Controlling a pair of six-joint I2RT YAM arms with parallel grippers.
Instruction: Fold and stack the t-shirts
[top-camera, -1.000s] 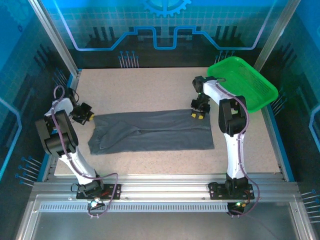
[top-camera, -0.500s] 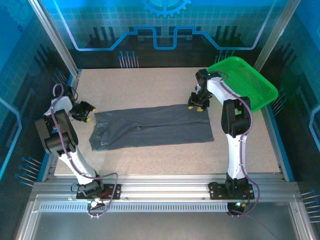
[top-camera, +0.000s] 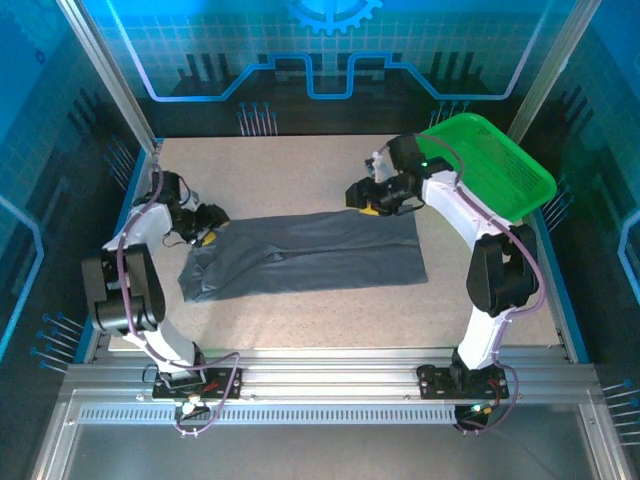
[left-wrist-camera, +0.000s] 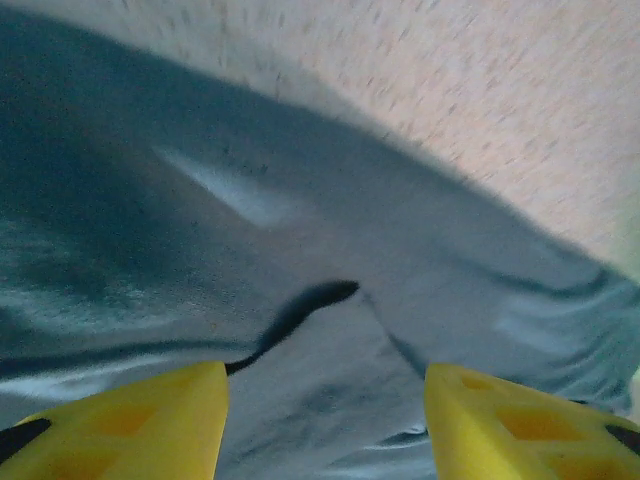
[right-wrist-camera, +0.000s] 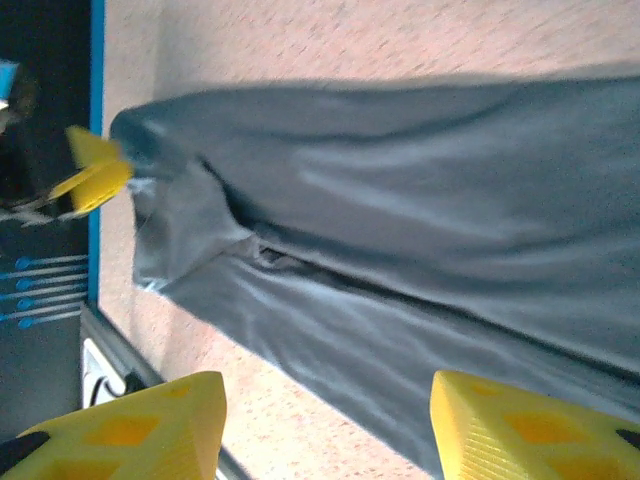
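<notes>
A dark slate-grey t-shirt (top-camera: 305, 252) lies folded lengthwise into a long strip across the middle of the table. My left gripper (top-camera: 208, 225) hovers at the strip's upper left corner, open, its yellow fingers (left-wrist-camera: 130, 420) wide apart over rumpled cloth (left-wrist-camera: 330, 300). My right gripper (top-camera: 362, 198) is open above the strip's far edge, right of centre. In the right wrist view the strip (right-wrist-camera: 420, 250) runs the full width, and the yellow tips of the left gripper (right-wrist-camera: 95, 170) show at its far end. Neither gripper holds cloth.
A bright green plastic basket (top-camera: 487, 165) sits at the back right corner, just behind the right arm. Bare speckled tabletop (top-camera: 290, 170) stretches behind the shirt and in front of it. Blue rails (top-camera: 560, 290) bound the table's sides.
The right gripper swung left and back from the shirt's right end. The left gripper moved right from the table's edge onto the shirt's left corner. The shirt shifted a little toward the back, most at its right end.
</notes>
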